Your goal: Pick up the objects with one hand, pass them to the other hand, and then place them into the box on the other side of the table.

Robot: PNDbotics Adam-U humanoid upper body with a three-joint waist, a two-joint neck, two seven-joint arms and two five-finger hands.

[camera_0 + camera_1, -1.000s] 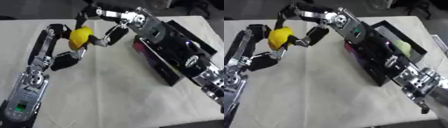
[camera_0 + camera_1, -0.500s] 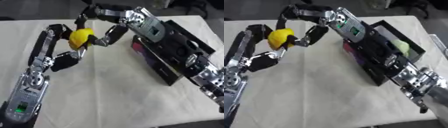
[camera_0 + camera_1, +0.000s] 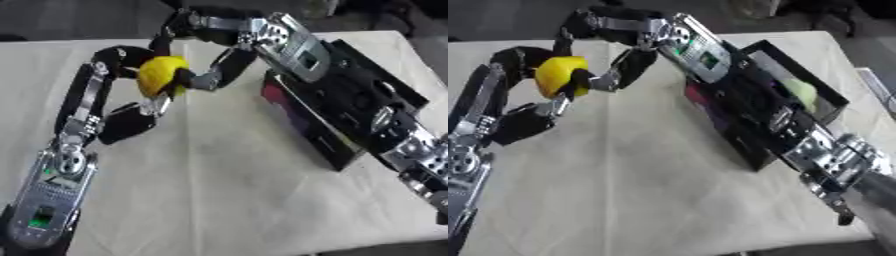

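A yellow rounded object (image 3: 160,74) is held above the far left of the table, between both hands. My left hand (image 3: 121,54) reaches up from the lower left, with its fingers curled under and behind the object. From the right, my right hand (image 3: 220,26) stretches across, one finger (image 3: 219,70) against the object's right side and another hooked over its top. The black box (image 3: 302,122) stands on the right side, partly under my right forearm. Inside it lies a pale green object (image 3: 800,91).
A cream cloth (image 3: 219,190) covers the table, with bare room in the middle and at the front. My right forearm (image 3: 385,135) passes above the box. The table's far edge runs just behind the hands.
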